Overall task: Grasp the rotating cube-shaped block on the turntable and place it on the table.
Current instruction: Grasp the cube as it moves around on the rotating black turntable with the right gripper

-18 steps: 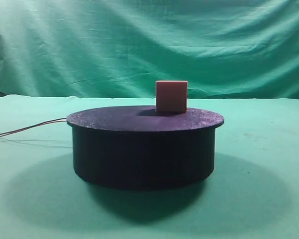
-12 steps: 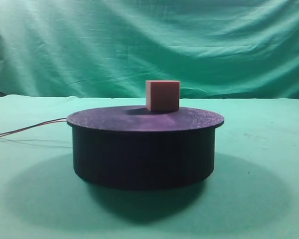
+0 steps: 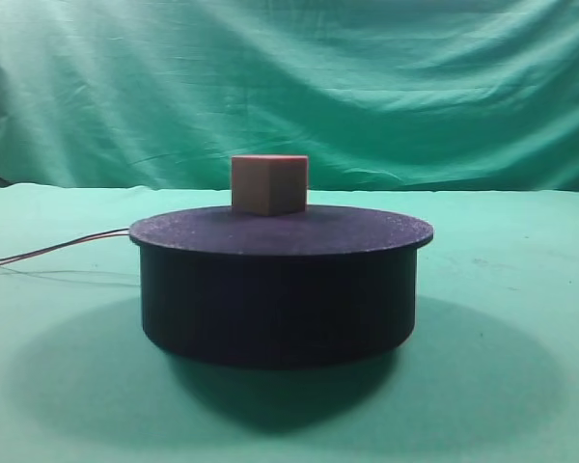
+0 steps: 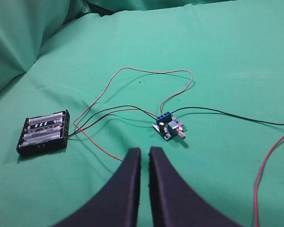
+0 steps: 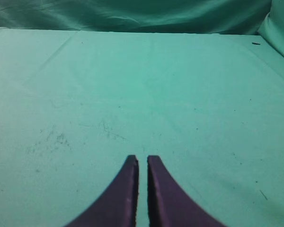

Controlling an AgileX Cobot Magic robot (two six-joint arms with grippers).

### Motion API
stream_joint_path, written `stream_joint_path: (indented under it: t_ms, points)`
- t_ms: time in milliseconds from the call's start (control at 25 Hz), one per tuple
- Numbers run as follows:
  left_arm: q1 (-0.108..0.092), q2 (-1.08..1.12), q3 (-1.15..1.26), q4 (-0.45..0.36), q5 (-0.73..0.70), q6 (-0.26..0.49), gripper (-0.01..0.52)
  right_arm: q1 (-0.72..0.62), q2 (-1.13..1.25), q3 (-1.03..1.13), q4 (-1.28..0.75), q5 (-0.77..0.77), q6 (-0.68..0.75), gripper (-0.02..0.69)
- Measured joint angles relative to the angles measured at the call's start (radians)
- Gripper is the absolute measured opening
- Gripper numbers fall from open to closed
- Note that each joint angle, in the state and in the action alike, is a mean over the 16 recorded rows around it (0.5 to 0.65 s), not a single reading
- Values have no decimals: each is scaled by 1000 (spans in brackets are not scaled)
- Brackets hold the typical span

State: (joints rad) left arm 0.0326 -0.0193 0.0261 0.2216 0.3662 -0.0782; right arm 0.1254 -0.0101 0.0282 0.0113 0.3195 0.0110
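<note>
Item: cube-shaped block (image 3: 269, 184), salmon-pink, sitting upright on the speckled black top of the turntable (image 3: 280, 289), left of the disc's centre toward its far side, one corner edge facing the exterior high camera; nothing is touching it. The turntable is standing on the green table (image 3: 521, 318), thin red wires (image 3: 53, 251) trailing off to the left. Left gripper (image 4: 144, 153): jaws nearly together, holding nothing, pointing at a battery pack (image 4: 43, 133) and a small circuit board (image 4: 169, 127) lying on the cloth, well apart from the block. Right gripper (image 5: 142, 161): jaws nearly together, holding nothing, facing bare cloth. Risks, judged: neither gripper is opening for a grasp; jaws closing late on a turning block are likely clipping a corner and knocking it off the disc; a left-arm approach is risking snagging the loose wiring.
</note>
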Motion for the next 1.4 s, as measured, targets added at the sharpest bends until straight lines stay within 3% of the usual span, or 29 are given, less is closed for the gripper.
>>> stream_joint_path:
  t_ms: [320,560,960,1400]
  points:
    - [0,0,0,0,0,0,0,0,2,-16,60,-256,61,48]
    - [0,0,0,0,0,0,0,0,51,-93,104,-292,108,48]
    - [0,0,0,0,0,0,0,0,239,-233,119,-42,74,48]
    - [0,0,0,0,0,0,0,74,570,-408,280,213,-264,18]
